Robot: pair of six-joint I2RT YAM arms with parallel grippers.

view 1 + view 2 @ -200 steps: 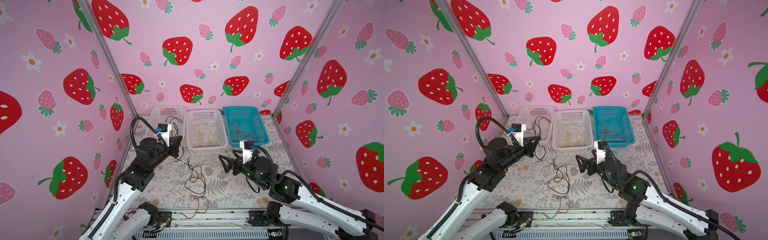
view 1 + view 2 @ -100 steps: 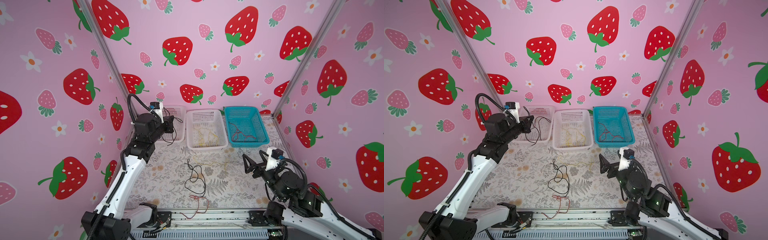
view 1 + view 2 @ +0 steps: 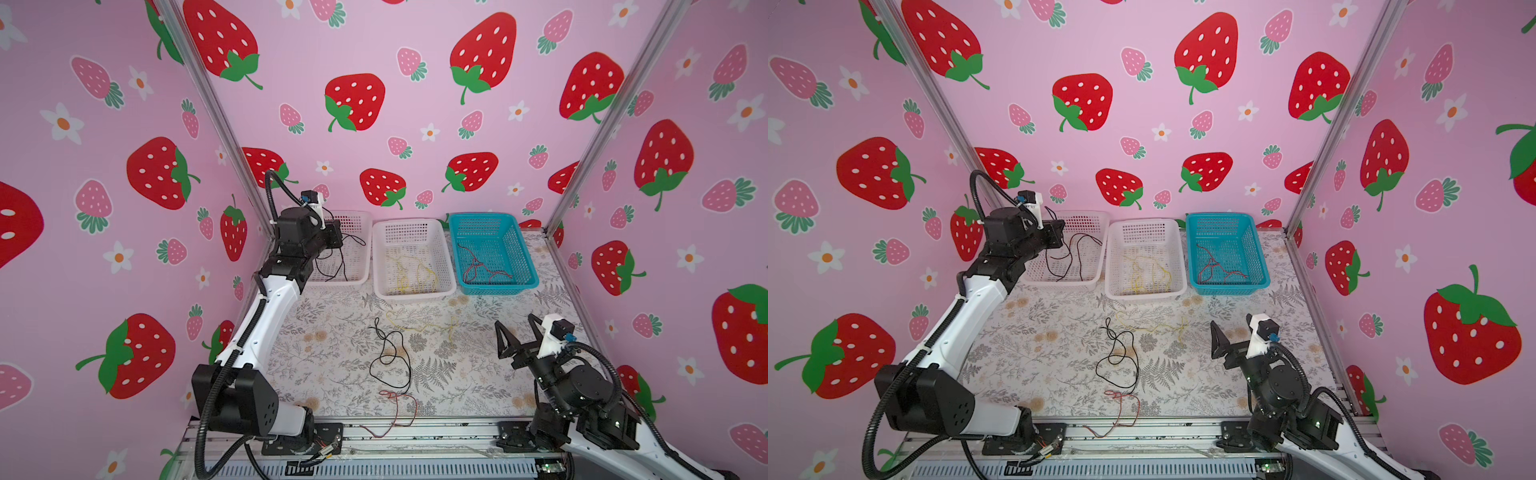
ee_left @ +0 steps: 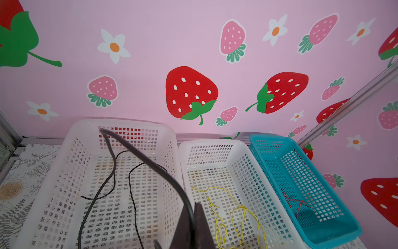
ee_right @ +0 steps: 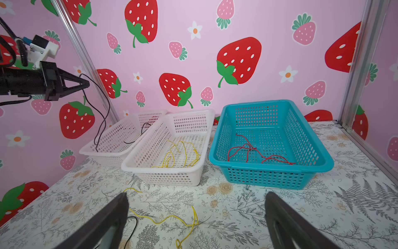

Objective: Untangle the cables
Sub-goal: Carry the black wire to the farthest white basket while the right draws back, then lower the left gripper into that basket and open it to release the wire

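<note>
A thin black cable (image 4: 150, 162), seemingly limp and featherlight, hangs pinched between the closed fingers of the left gripper (image 5: 86, 83), trailing below them into a white perforated plastic basket (image 5: 86, 152); ahead of the 2 spread fingers of the right gripper (image 5: 197, 199) lies a thin yellow cable (image 5: 163, 221), likely best pinched mid-length.

Three flat pink walls printed with red and pale-pink strawberries and white flowers close in the space: a back wall (image 3: 395, 50), a left wall (image 3: 62, 257) and a right wall (image 3: 715, 104). Slim silver metal posts (image 3: 216, 114) mark both rear corners, the second one (image 3: 611, 120) on the right. The floor is a white tabletop sheet patterned with grey ferns and beige roses (image 3: 332, 345), edged in front by a slotted aluminium rail (image 3: 449, 432). The light is soft and even.
</note>
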